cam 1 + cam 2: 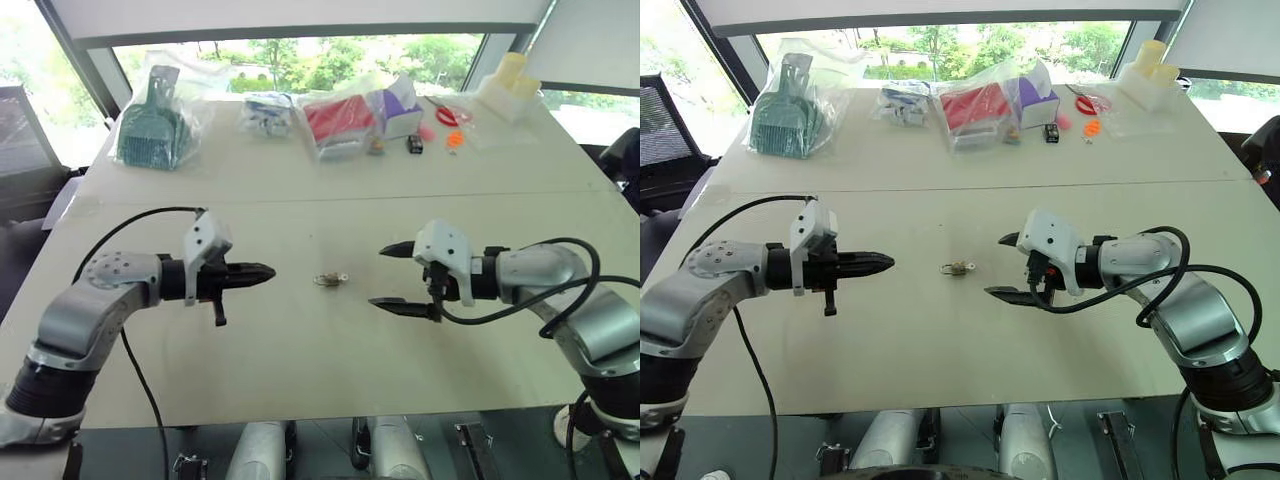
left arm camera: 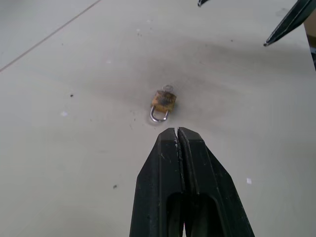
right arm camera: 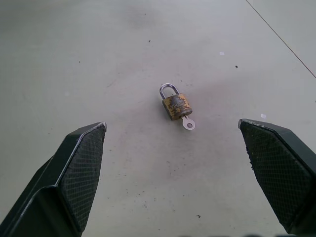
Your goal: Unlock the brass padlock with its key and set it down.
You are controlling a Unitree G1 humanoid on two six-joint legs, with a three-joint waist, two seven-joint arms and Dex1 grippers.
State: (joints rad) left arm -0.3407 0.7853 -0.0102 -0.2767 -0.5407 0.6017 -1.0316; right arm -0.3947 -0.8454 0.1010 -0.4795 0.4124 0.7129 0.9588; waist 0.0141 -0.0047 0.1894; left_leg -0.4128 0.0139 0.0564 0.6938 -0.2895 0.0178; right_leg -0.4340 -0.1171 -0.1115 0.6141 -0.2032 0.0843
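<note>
The brass padlock (image 3: 176,105) lies flat on the pale table (image 1: 300,340), midway between my two grippers; it also shows as the padlock (image 1: 329,279) in the head views. Its silvery shackle looks closed. The key (image 3: 188,123) sticks out of the padlock's base, bow end toward my right gripper. My left gripper (image 1: 268,271) hovers to the padlock's left, shut, with nothing in it, its tips (image 2: 177,131) pointing at the shackle. On the other side, my right gripper (image 1: 388,274) stands wide open, both fingers pointing toward the padlock and well apart from it.
Along the table's far edge lie a green dustpan in a clear bag (image 1: 150,125), a bagged red item (image 1: 335,120), a purple-and-white box (image 1: 400,110), small orange trinkets (image 1: 455,140) and a pale plastic container (image 1: 510,90). A seam (image 1: 320,195) crosses the tabletop.
</note>
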